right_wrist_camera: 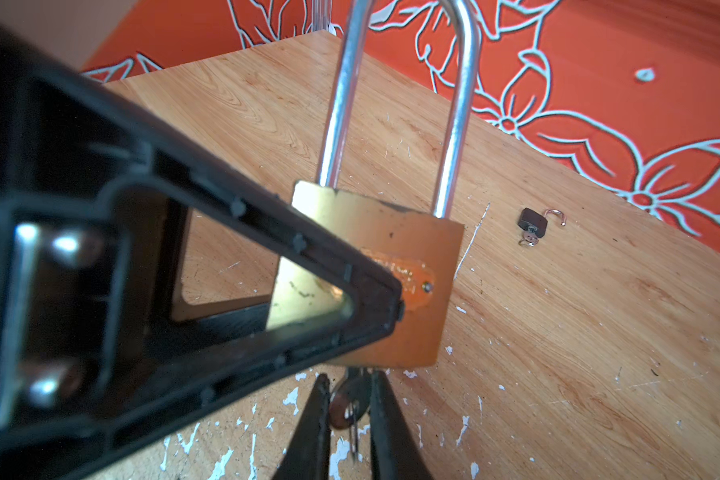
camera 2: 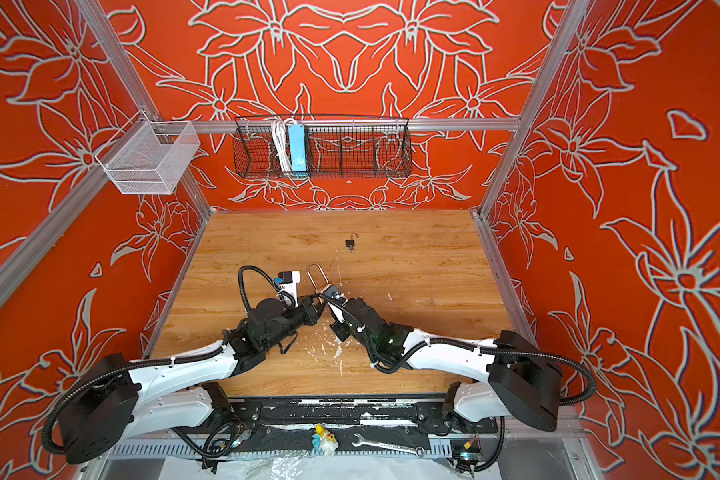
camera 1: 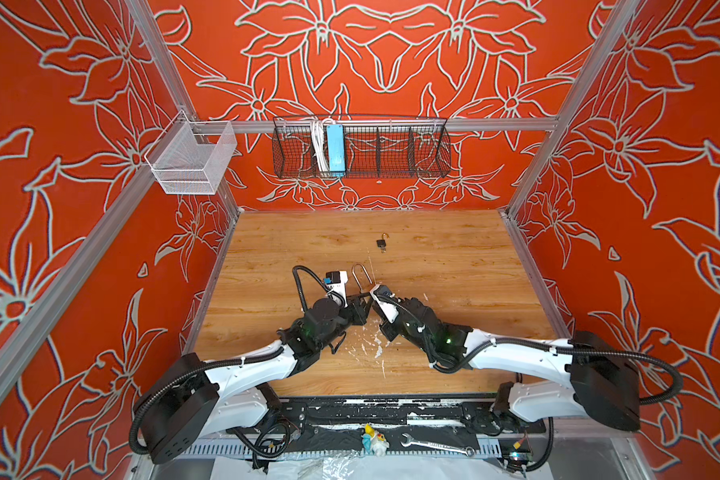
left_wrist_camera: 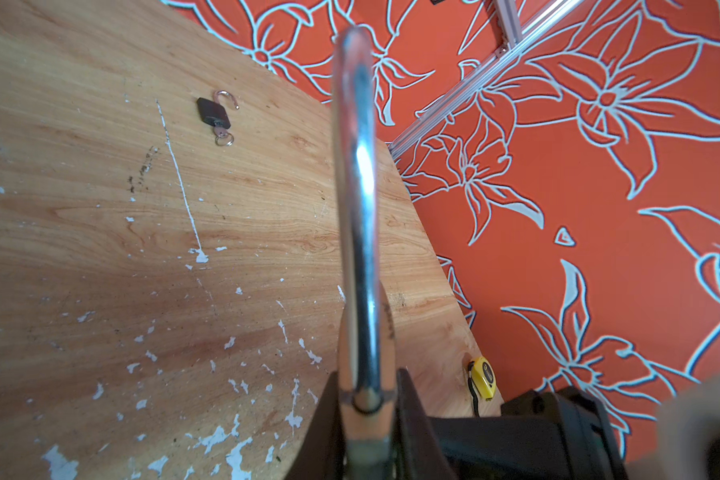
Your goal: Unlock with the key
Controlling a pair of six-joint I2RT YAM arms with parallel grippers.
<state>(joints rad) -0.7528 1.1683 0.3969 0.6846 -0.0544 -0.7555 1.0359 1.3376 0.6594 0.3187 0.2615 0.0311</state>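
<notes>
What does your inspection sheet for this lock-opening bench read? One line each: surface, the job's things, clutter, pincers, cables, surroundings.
Surface: wooden table, scuffed, white flecks near the front.
Job's things: brass padlock held upright, shackle seated at both ends; key in its underside.
Clutter: small dark padlock, shackle open, key inserted, lying farther back; yellow tape measure at the table edge.
Pincers: left pincer shut on the brass padlock; right pincer shut on the key.
Cables: black conduits along both arms.
Surroundings: red flowered walls; wire basket holding a power strip; wrench and toy figure on the front rail.
</notes>
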